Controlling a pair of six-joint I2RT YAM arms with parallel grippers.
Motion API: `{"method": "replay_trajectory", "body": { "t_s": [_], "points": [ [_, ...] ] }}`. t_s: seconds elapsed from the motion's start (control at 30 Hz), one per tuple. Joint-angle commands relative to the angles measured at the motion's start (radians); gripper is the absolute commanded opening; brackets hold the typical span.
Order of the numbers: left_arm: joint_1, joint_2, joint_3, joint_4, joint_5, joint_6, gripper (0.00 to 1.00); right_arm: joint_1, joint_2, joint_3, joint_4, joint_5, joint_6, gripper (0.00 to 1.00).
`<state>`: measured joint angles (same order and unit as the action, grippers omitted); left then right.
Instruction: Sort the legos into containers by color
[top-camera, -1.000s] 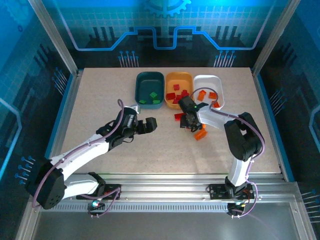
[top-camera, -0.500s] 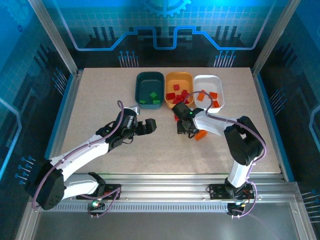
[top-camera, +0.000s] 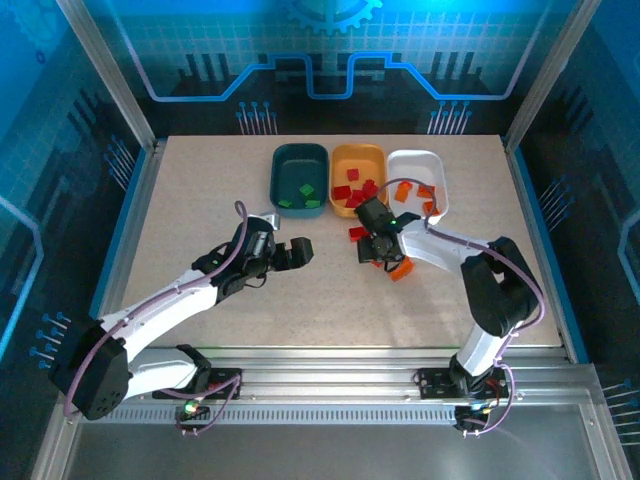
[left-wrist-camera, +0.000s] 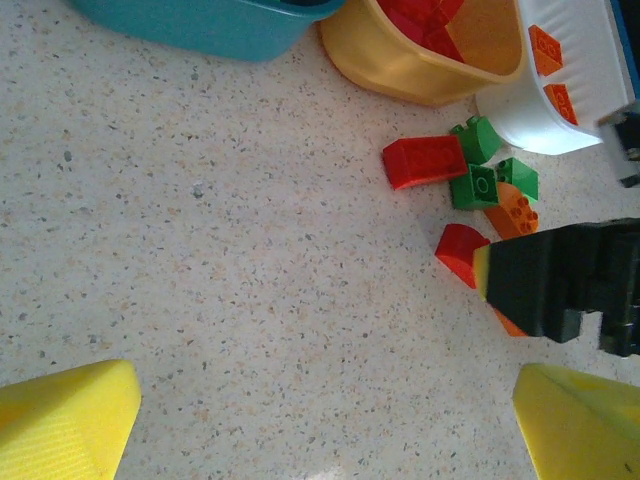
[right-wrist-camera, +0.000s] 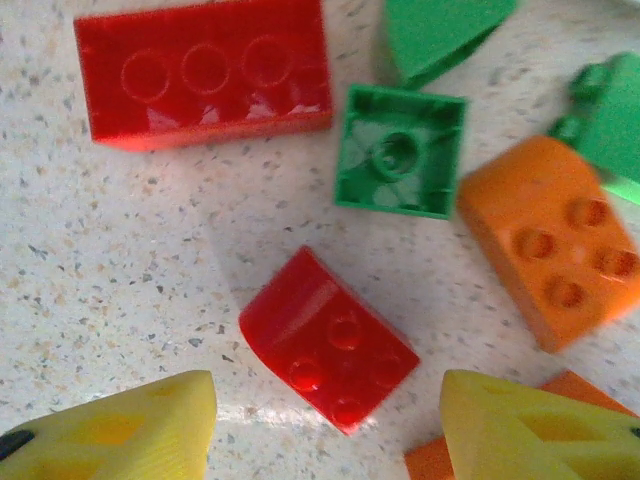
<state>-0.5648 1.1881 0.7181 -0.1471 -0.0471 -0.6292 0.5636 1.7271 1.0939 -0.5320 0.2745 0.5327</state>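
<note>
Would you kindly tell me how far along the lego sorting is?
Done: green bricks lie in the dark teal plastic tray, red in the orange tray, orange in the white tray. In hand: the open right end effector hovers over a red curved brick. Remaining: a long red brick, green square brick and orange brick nearby.

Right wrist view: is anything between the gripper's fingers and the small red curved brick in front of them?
Nothing visible. The small red brick lies on bare table between the open fingers of the right gripper. The green brick and orange brick sit apart from it; another orange piece lies close by one finger.
</note>
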Motion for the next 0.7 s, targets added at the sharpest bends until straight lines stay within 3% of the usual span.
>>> {"method": "replay_trajectory", "body": {
  "t_s": [0.0,0.17,0.43,0.67],
  "points": [
    [0.005,-0.004,-0.022,0.008,0.028,0.001,0.97,-0.035,0.049,0.014,0.042,-0.091,-0.166,0.63],
    [0.005,-0.016,-0.036,0.011,0.027,-0.007,0.97,-0.064,0.093,0.030,0.037,-0.126,-0.206,0.63],
    [0.005,-0.012,-0.028,0.013,0.026,-0.008,0.97,-0.013,0.133,0.039,0.014,-0.123,-0.213,0.57],
    [0.005,-0.012,-0.028,0.007,0.022,-0.007,0.98,-0.003,0.120,0.027,0.034,-0.094,-0.175,0.35]
  ]
}}
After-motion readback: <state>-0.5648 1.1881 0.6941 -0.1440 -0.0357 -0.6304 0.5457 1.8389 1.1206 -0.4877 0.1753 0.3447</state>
